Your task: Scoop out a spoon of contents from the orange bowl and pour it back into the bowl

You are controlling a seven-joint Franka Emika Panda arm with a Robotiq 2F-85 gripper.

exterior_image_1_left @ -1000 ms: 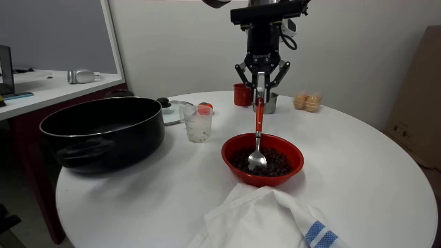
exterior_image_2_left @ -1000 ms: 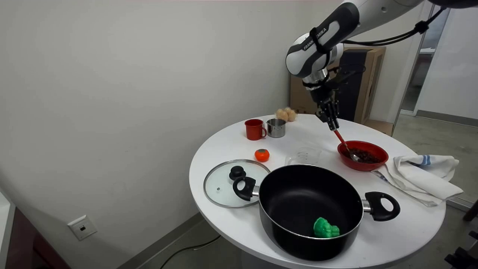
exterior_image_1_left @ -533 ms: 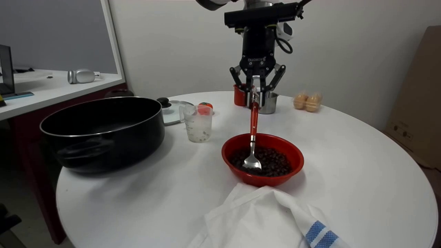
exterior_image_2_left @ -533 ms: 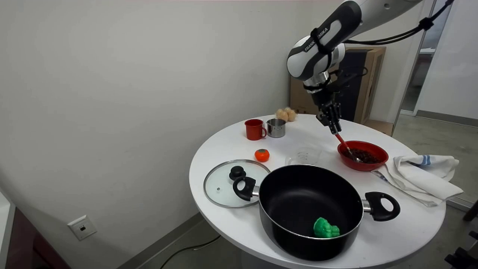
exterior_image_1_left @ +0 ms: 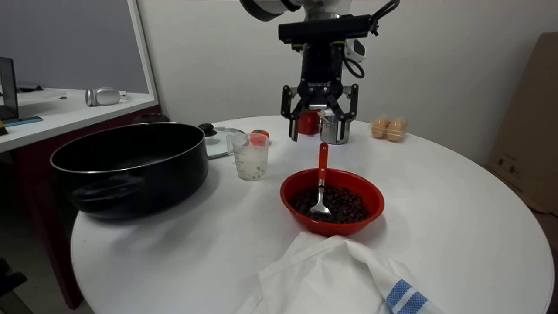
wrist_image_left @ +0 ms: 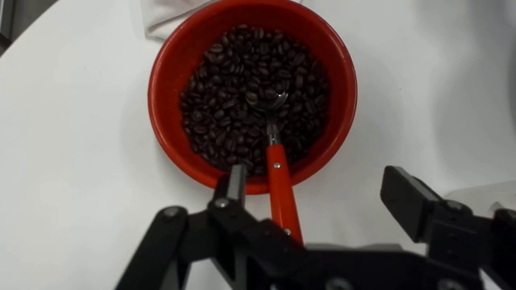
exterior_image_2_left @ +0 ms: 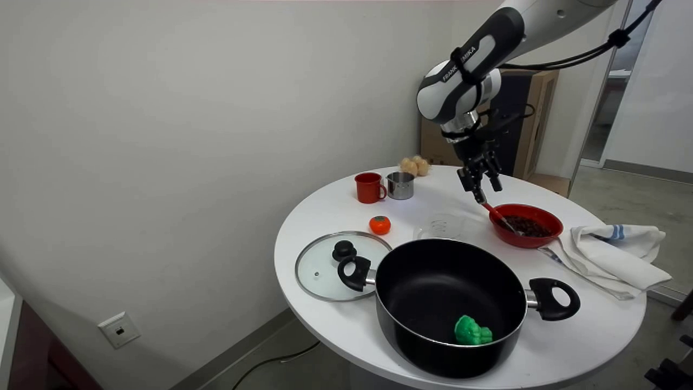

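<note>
The spoon [wrist_image_left: 279, 173] leans in the orange bowl [wrist_image_left: 342, 104], its red-orange handle [exterior_image_1_left: 322, 161] crossing the rim on the robot's side. Its silver scoop rests among the contents [wrist_image_left: 225, 96], dark brown beans, and a few lie on the scoop. My gripper [wrist_image_left: 314, 173] stands open above the handle's upper part, jaws wide apart. In the wrist view the handle runs between the fingers, nearer the left one, and its end is hidden behind the gripper. A gap shows between handle top and gripper [exterior_image_1_left: 318, 136] in an exterior view.
A white towel [exterior_image_1_left: 322, 279] lies right by the bowl. A large black pot [exterior_image_2_left: 444, 292] holds a green object [exterior_image_2_left: 471, 331]. Nearby stand a clear measuring cup [exterior_image_1_left: 250, 161], glass lid [exterior_image_2_left: 319, 265], red mug [exterior_image_2_left: 369, 189], metal cup [exterior_image_2_left: 400, 187], orange fruit [exterior_image_2_left: 379, 225] and eggs [exterior_image_1_left: 389, 129].
The gripper was shut on the spoon's handle; its jaws have spread and let go. The arm has come slightly lower and leftward in an exterior view, and the handle now leans lower over the rim.
</note>
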